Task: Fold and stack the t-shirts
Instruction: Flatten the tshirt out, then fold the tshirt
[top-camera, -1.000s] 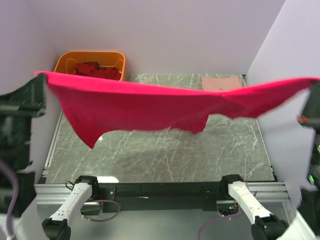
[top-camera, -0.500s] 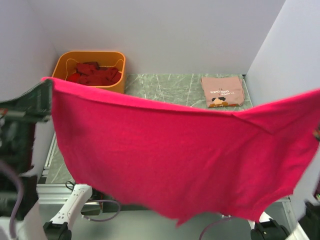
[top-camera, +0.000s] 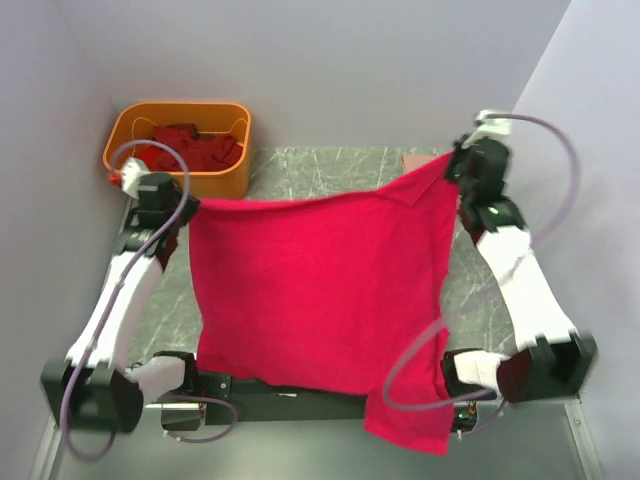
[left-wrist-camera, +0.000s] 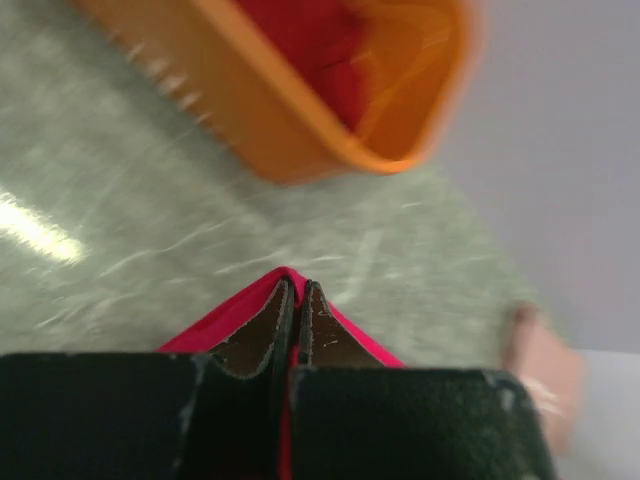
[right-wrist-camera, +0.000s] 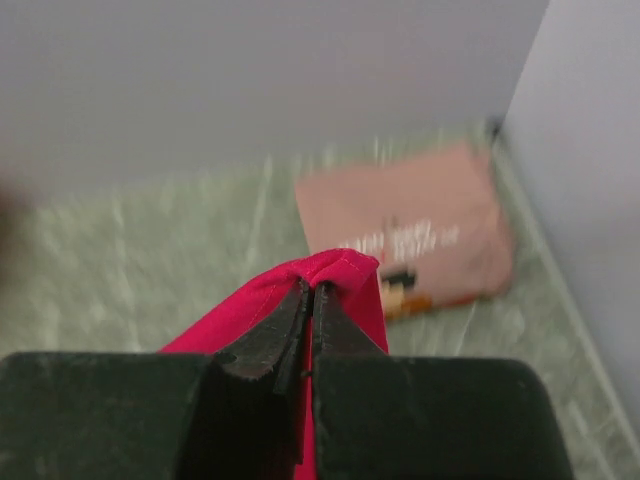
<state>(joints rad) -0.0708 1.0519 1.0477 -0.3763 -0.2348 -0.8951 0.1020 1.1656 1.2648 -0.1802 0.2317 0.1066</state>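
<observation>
Pinching two far corners of the crimson-pink t-shirt (top-camera: 310, 290) in the tightly closed left gripper (left-wrist-camera: 298, 290) and right gripper (right-wrist-camera: 312, 290), spreading it over the marbled table (top-camera: 330, 165), by the folded salmon-pink t-shirt (right-wrist-camera: 410, 235) and the orange tub (top-camera: 178, 104) of dark red t-shirts (top-camera: 190, 148)

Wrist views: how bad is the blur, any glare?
Left wrist: orange tub and table smeared, one bright glare streak on it; left pincer sharp. Right wrist: salmon tee and its print blurred; right pincer sharp. Top external: crimson tee crisp.
</observation>
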